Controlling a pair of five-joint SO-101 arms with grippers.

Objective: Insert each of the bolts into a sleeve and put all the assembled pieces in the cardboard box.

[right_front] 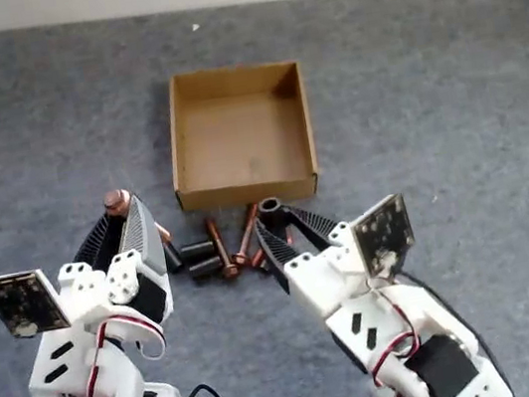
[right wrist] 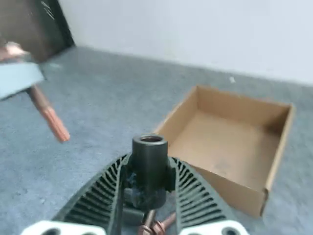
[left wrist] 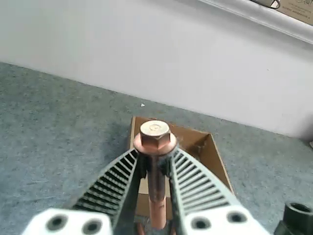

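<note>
Since the box (right_front: 175, 142) on the grey counter (right_front: 30, 115) shows a bare floor with nothing in it, I judge the task barely begun; no assembled piece is in sight anywhere; the box sits open-topped beyond both arms, roughly midway between them; the left claw (left wrist: 155, 159) is closed tight on a bolt (left wrist: 155, 142), gripping the copper shank just under the hex head, head up and threaded end pointing down, held off the counter near the box's near corner on that arm's side; the right claw (right wrist: 149, 176) is likewise closed, on a sleeve (right wrist: 149, 154), a dark tube standing upright with its bore open to the top, held just in front of the box's near wall; bolt and sleeve are apart and not lined up, so the first insertion is, by my reading, the step in hand and not yet done; on the counter between the two claws, just in front of the box, lie at least three loose sleeves (right_front: 201, 259), two of them side by side, and at least two loose bolts (right_front: 220, 248) beside them; a third bolt may lie partly under the right claw, but I cannot tell; left to do, then: join the held pair, box it, and do the same for each piece lying on the counter.
</note>
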